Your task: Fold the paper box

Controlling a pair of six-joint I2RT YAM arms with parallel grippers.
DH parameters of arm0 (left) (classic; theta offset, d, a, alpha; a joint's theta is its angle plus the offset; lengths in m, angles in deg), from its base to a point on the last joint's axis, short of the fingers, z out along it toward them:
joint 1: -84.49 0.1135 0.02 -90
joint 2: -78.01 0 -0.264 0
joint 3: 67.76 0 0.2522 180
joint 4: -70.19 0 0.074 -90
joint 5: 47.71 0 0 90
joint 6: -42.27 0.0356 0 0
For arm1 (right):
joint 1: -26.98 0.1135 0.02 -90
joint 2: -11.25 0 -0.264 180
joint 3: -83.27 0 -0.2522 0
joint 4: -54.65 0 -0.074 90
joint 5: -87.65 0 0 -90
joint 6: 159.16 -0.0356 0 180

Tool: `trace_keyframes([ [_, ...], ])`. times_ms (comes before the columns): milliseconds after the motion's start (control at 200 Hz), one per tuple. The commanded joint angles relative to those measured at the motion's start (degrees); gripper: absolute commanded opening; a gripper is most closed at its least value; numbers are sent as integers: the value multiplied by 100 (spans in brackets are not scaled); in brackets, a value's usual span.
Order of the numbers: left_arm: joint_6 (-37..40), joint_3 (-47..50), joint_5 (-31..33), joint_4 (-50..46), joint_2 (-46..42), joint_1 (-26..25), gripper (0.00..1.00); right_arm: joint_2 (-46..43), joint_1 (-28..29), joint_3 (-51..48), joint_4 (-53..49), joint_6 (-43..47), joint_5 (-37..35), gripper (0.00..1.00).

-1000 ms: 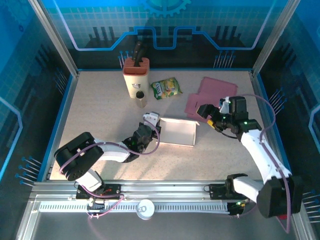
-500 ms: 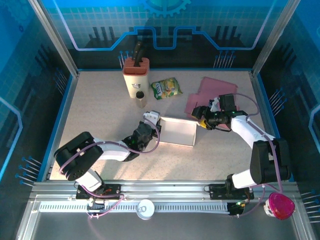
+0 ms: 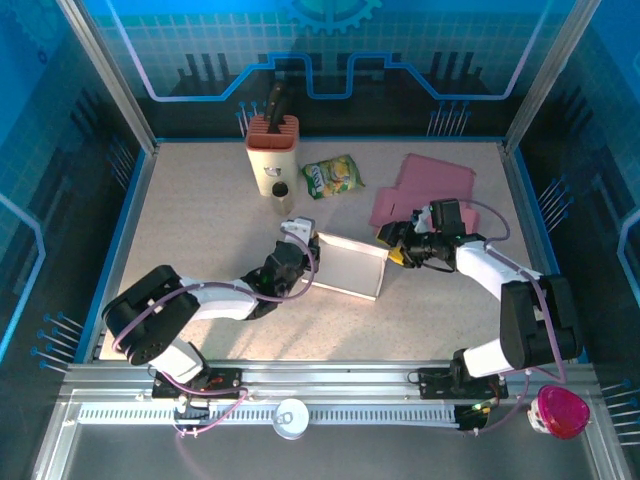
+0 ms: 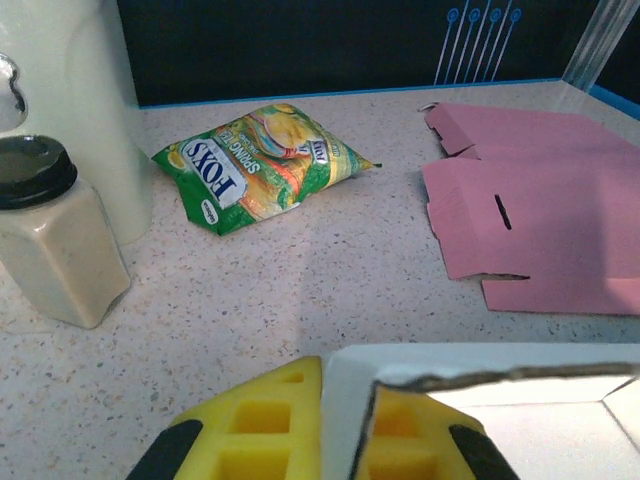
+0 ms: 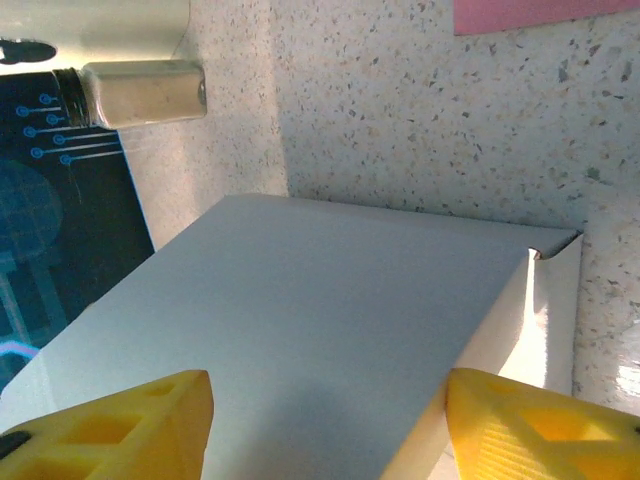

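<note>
1. The white paper box lies near the middle of the tabletop.
2. The left gripper is clamped on the box's left wall, with one of its fingers on each side.
3. The right gripper straddles the box's right end with its fingers apart; I cannot tell whether they grip it.

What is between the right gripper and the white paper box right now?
Nothing visible. The right gripper straddles the right end of the white paper box with open jaws, while the left gripper pinches its left wall.
</note>
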Motion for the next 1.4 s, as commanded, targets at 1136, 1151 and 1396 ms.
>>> trace_keyframes([
  [1136, -1959, 1020, -1152, 1477, 258, 121, 0, -401, 1537, -29, -442, 816, -1906, 47],
  [1151, -2049, 968, -1128, 1273, 165, 122, 0, -406, 1535, -16, -452, 816, -1919, 47],
  [1396, -2727, 170, -966, -633, -345, 111, 0, -504, 1570, -26, -281, 685, -1925, 46],
])
